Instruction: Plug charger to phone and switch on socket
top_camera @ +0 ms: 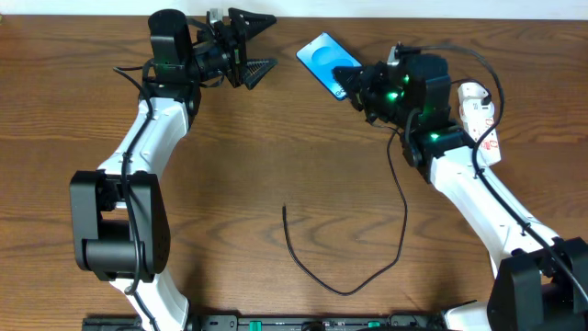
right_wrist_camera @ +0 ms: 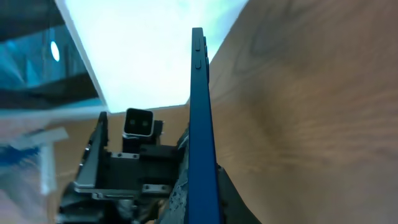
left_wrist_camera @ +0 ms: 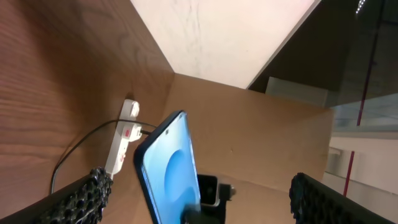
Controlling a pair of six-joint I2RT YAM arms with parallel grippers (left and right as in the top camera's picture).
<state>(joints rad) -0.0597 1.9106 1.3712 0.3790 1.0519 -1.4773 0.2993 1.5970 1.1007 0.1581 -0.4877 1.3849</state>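
Overhead, the right end effector (top_camera: 352, 85) sits at about 1 o'clock from the middle of the bench (top_camera: 276, 138), clamped on the lower end of the phone (top_camera: 322, 57). The phone's blue screen is turned toward the left arm. The right wrist view shows the phone (right_wrist_camera: 200, 124) edge-on, its thin dark blue side running up the frame and pinched between the two fingers. The phone is held clear of the bench. The left end effector (top_camera: 266, 41) is at about 11 o'clock, jaws spread wide apart with nothing between them, pointing toward 3 o'clock at the phone. In the left wrist view both ribbed fingertips (left_wrist_camera: 81, 199) sit at the lower corners, with the phone (left_wrist_camera: 168, 168) tilted between and beyond them. The socket (left_wrist_camera: 124, 140) lies flat behind it, red marks visible. Overhead, the socket (top_camera: 478, 115) lies at 2 to 3 o'clock, partly hidden under the right arm. The charger (top_camera: 404, 221) drops from beside that arm toward 5 o'clock and loops along the near edge. It ends with its free tip on bare wood just below centre, well apart from the phone and from both end effectors.
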